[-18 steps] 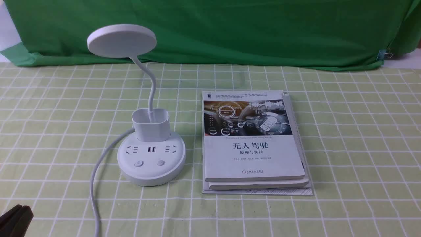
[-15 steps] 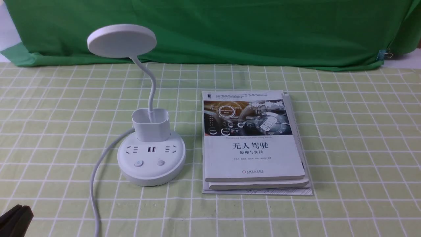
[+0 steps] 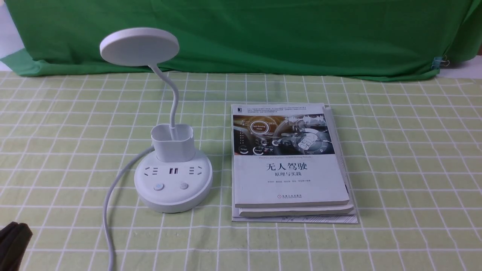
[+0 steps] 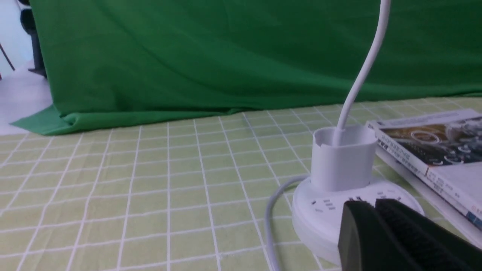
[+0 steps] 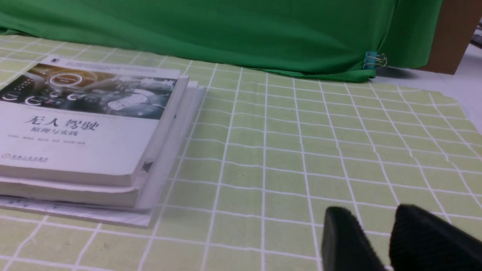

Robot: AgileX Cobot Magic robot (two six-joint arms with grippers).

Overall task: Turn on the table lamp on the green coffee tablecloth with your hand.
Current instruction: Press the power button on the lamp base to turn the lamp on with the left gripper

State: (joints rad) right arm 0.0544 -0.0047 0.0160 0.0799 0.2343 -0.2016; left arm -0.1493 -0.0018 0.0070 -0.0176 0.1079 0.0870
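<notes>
The white table lamp stands left of centre on the pale green checked tablecloth, with its disc head raised on the bent neck. Two buttons sit on the front of its base; the left button looks faintly blue. The disc head does not look lit. My left gripper is shut and empty at the near left corner, apart from the lamp. In the left wrist view the shut gripper is close in front of the lamp base. My right gripper is open and empty over bare cloth.
A stack of books lies just right of the lamp; it also shows in the right wrist view. The lamp's white cable runs off the near edge. The dark green backdrop cloth hangs behind, with a binder clip at its right end.
My left gripper has moved slightly up and left in the front view. The lamp's left button looks bluer than before. The lamp and books have not moved.
</notes>
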